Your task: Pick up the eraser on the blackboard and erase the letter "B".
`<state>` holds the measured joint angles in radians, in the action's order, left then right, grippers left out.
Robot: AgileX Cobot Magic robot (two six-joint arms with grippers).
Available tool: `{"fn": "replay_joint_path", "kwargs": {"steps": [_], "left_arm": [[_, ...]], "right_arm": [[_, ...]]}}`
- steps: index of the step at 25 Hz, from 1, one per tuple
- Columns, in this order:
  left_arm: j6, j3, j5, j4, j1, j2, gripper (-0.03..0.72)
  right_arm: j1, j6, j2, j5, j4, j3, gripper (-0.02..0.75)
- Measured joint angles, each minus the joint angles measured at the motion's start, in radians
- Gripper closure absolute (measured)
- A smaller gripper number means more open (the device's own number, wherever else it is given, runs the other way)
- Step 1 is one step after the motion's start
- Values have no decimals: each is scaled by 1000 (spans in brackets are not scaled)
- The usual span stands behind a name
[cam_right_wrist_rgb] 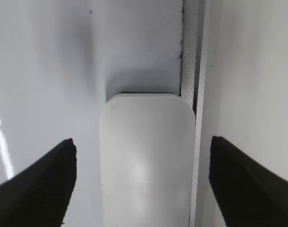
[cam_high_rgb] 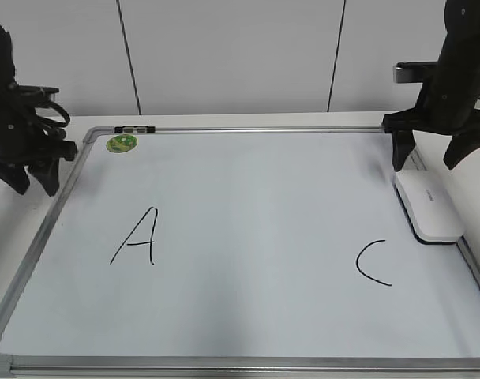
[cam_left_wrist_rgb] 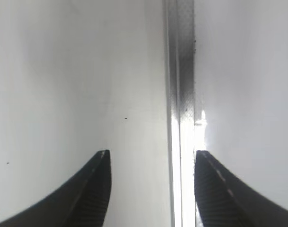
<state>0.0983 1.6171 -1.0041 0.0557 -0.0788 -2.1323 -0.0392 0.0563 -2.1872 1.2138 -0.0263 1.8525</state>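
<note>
while the right gripper (cam_high_rgb: pixel 429 154) hangs released above it, the eraser (cam_high_rgb: pixel 428 207) lies at the blackboard's (cam_high_rgb: pixel 248 197) right edge. the left gripper (cam_high_rgb: pixel 35 175) hovers released over the left frame; only "a" (cam_high_rgb: pixel 136 238) and "c" (cam_high_rgb: pixel 373 263) show.

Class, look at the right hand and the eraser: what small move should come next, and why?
Probably raise the right hand straight up. It is open, with the eraser centred between its fingers but not touching them. In the exterior view the hand sits above the eraser, which lies at the blackboard's right edge.

Black arms (cam_high_rgb: pixel 23 126); tapered, ribbed black jaws; looped cables.
</note>
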Motion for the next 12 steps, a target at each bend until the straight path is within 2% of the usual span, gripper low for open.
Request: {"fn": "replay_joint_path", "kwargs": {"steps": [4, 12], "left_arm": [[0, 0, -38, 18, 0, 47, 249], [11, 9, -119, 24, 0, 118, 244]], "right_arm": [[0, 8, 2, 2, -16, 2, 101], [0, 13, 54, 6, -8, 5, 193]]}}
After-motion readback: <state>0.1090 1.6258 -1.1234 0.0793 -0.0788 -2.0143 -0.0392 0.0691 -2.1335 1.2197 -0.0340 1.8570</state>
